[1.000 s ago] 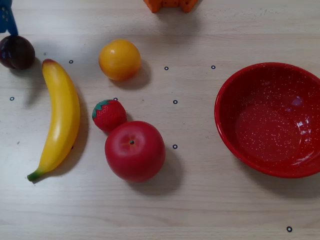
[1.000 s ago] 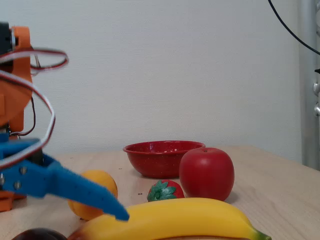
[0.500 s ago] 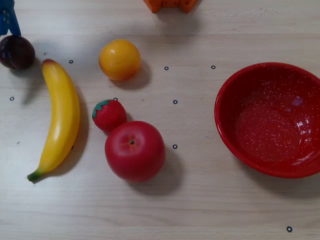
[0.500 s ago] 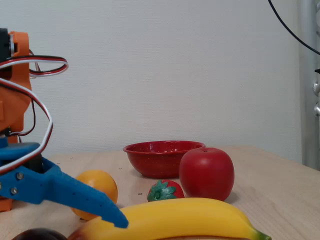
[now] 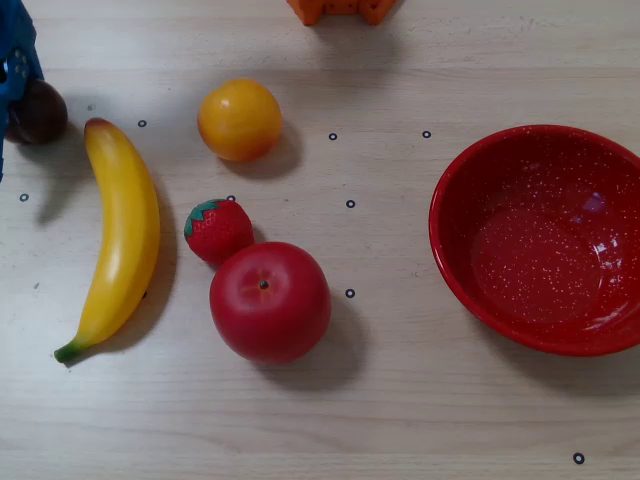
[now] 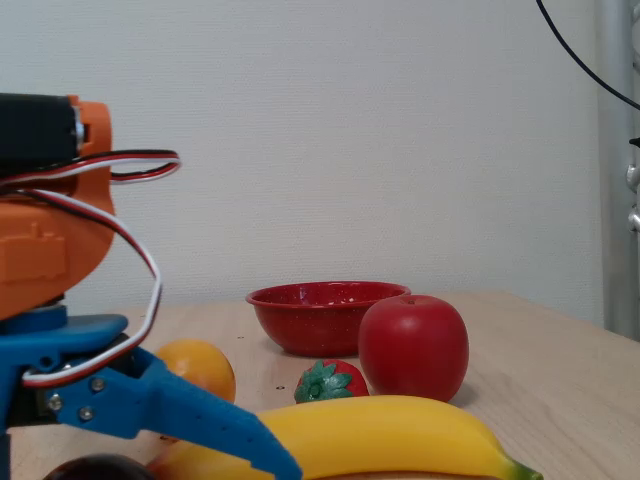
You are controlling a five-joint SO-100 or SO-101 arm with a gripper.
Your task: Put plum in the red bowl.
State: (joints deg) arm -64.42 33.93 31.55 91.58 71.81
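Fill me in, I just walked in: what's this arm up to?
The blue end effector sits over the plum at the table's left edge in the overhead view; whether it grips is unclear. The red bowl on the right is empty. Banana, orange, strawberry and apple lie between.

Both views are evenly and brightly lit, and in the overhead view the soft shadows fall to the right of and nearer than the orange [image 5: 239, 119], the apple [image 5: 270, 301] and the banana [image 5: 117, 236], so the light comes from the far left. White glare glints on the inner right wall of the red bowl [image 5: 540, 238], and the overhead view is sharp throughout. In the fixed view the near blue gripper [image 6: 215, 425] is slightly soft, while the fruits and bowl behind it are crisp.
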